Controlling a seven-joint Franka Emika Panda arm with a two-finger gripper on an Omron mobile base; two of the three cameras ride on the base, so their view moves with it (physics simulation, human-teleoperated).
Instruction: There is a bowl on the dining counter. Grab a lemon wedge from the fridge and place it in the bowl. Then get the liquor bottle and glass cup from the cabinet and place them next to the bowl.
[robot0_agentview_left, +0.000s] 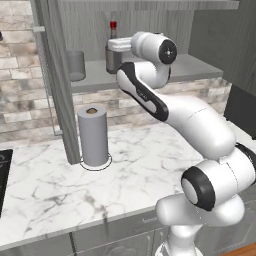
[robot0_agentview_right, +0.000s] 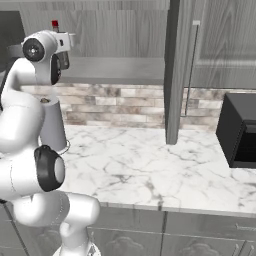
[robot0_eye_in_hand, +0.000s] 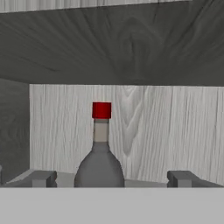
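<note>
The arm (robot0_agentview_left: 195, 125) is built of thick, rounded, glossy white segments, smooth and without visible cables or screws. Black bands ring its joints: a broad one shows at the lower right of the left base view, and a long dark strip runs along the curved link near the top centre. The uppermost joint ends in a round black cap (robot0_agentview_left: 167, 50) with a small pale dot at its middle; the same cap appears at the upper left of the right base view. Both finger tips (robot0_eye_in_hand: 41, 178) are small, blocky and dark grey.

Cabinet shelf (robot0_agentview_left: 195, 67): bottle (robot0_eye_in_hand: 99, 159), cup (robot0_agentview_left: 75, 65); counter (robot0_agentview_left: 130, 165): towel roll (robot0_agentview_left: 93, 135).
</note>
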